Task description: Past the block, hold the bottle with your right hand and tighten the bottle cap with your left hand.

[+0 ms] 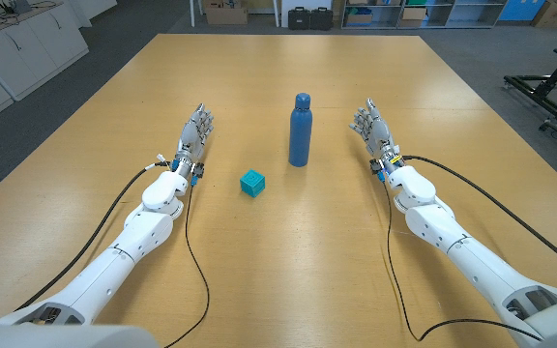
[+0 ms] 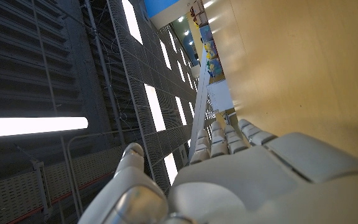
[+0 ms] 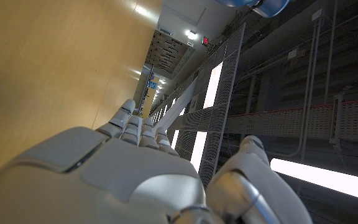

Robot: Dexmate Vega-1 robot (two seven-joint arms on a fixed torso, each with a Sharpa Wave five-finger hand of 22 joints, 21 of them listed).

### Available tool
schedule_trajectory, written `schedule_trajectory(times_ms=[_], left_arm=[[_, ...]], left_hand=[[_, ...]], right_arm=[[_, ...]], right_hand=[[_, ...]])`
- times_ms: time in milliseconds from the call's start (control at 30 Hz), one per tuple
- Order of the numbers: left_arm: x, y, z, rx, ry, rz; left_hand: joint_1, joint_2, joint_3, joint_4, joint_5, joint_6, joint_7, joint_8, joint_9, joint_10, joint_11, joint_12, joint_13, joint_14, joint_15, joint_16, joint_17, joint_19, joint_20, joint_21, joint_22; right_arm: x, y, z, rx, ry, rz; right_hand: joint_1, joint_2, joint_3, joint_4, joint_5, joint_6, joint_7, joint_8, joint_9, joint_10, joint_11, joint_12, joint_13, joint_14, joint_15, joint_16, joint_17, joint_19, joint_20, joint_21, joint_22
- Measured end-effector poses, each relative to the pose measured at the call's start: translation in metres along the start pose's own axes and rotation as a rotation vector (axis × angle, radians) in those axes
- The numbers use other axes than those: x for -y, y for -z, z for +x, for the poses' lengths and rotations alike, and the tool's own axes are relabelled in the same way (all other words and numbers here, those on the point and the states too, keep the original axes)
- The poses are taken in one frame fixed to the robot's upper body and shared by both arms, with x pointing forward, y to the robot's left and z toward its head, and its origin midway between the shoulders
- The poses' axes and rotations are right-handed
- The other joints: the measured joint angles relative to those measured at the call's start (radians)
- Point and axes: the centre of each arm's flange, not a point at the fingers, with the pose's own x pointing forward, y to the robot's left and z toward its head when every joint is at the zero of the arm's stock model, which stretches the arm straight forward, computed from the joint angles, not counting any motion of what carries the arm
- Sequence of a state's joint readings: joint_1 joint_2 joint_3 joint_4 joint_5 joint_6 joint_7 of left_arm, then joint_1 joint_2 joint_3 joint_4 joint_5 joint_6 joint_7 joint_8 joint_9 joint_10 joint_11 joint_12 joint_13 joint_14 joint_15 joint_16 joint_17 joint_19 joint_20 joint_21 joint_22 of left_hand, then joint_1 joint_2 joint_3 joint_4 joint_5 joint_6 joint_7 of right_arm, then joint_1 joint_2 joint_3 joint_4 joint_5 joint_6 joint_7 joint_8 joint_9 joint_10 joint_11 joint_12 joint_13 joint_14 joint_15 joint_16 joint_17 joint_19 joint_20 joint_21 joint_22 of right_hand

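Our left hand [image 1: 195, 130] and right hand [image 1: 370, 124] wait spread and empty on the bench [image 1: 453, 116]. Between them, beyond the block [image 1: 251, 182], stands the bottle [image 1: 300, 130], likely rigid and slick; we grip mid-body, pinching the cap [image 1: 302, 99].

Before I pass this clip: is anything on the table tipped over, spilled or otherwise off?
Nothing stands out. The blue bottle stands upright, capped, just beyond the teal block. Left robot hand and right robot hand hold nothing.
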State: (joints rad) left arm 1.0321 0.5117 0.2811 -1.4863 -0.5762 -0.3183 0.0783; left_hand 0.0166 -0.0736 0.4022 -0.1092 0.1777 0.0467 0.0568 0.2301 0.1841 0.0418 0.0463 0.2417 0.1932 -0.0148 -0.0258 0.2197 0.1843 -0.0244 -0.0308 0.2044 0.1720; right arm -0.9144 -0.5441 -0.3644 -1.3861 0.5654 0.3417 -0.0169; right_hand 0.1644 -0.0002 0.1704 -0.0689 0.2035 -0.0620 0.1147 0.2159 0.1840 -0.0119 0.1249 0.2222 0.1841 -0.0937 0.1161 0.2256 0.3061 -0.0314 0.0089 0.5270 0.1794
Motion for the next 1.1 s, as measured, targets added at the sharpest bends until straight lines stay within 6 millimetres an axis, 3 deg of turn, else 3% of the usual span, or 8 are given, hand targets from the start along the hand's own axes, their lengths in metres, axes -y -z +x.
schedule_trajectory(times_ms=[333, 567, 767, 933, 1100], left_arm=[[0.001, -0.003, -0.007, 0.028, -0.013, -0.007], [0.001, -0.002, -0.008, 0.04, -0.022, -0.018], [0.001, -0.002, -0.01, 0.044, -0.018, -0.028], [0.002, -0.004, -0.011, 0.05, -0.012, -0.028], [0.003, -0.006, -0.013, 0.054, -0.008, -0.027]], left_hand=[[0.007, 0.007, 0.0, 0.0, 0.0, 0.06, -0.006, 0.014, 0.0, 0.058, -0.015, 0.014, 0.0, 0.054, -0.012, 0.008, 0.0, 0.056, -0.005, 0.012, 0.0], [0.007, 0.007, 0.003, -0.003, 0.0, 0.086, -0.007, 0.019, 0.0, 0.077, -0.016, 0.014, 0.0, 0.069, -0.008, 0.008, 0.0, 0.056, -0.005, 0.012, 0.0], [0.012, 0.012, 0.003, -0.003, 0.0, 0.09, -0.004, 0.021, 0.0, 0.077, -0.016, 0.014, 0.0, 0.069, -0.008, 0.008, -0.003, 0.052, -0.001, 0.006, 0.0], [0.012, 0.012, 0.007, -0.007, 0.0, 0.104, -0.007, 0.021, 0.0, 0.093, -0.017, 0.014, 0.0, 0.071, -0.011, 0.008, -0.003, 0.052, -0.001, 0.006, 0.002], [0.017, 0.017, 0.007, -0.007, 0.0, 0.115, -0.008, 0.021, 0.0, 0.098, -0.016, 0.014, 0.0, 0.077, -0.01, 0.008, -0.003, 0.056, -0.005, 0.006, 0.003]], right_arm=[[0.0, -0.004, -0.006, 0.007, -0.013, -0.033], [0.002, -0.003, -0.008, 0.019, -0.025, -0.046], [-0.002, -0.002, -0.01, 0.038, -0.037, -0.055], [-0.007, 0.0, -0.011, 0.053, -0.057, -0.086], [-0.012, 0.001, -0.012, 0.057, -0.08, -0.131]], right_hand=[[0.028, 0.0, 0.004, -0.018, 0.0, 0.0, 0.0, 0.0, 0.0, -0.01, 0.009, -0.003, 0.005, -0.008, 0.0, -0.004, -0.005, -0.006, 0.006, -0.012, 0.0], [0.044, 0.0, 0.012, -0.026, 0.004, 0.0, 0.0, 0.0, 0.0, -0.012, 0.011, -0.004, 0.005, -0.017, 0.005, -0.009, -0.005, -0.02, 0.009, -0.02, 0.0], [0.08, -0.013, 0.015, -0.054, 0.006, -0.011, 0.001, -0.002, 0.005, -0.027, 0.008, -0.011, 0.005, -0.046, 0.012, -0.02, -0.009, -0.049, 0.009, -0.039, 0.0], [0.135, -0.026, 0.023, -0.081, 0.021, -0.039, 0.002, -0.009, 0.007, -0.09, 0.014, -0.027, 0.006, -0.076, 0.018, -0.035, -0.017, -0.085, 0.009, -0.071, 0.0], [0.19, -0.029, 0.036, -0.094, 0.035, -0.09, 0.006, -0.02, 0.014, -0.144, 0.015, -0.034, 0.009, -0.076, 0.018, -0.039, -0.023, -0.108, 0.007, -0.097, 0.0]])
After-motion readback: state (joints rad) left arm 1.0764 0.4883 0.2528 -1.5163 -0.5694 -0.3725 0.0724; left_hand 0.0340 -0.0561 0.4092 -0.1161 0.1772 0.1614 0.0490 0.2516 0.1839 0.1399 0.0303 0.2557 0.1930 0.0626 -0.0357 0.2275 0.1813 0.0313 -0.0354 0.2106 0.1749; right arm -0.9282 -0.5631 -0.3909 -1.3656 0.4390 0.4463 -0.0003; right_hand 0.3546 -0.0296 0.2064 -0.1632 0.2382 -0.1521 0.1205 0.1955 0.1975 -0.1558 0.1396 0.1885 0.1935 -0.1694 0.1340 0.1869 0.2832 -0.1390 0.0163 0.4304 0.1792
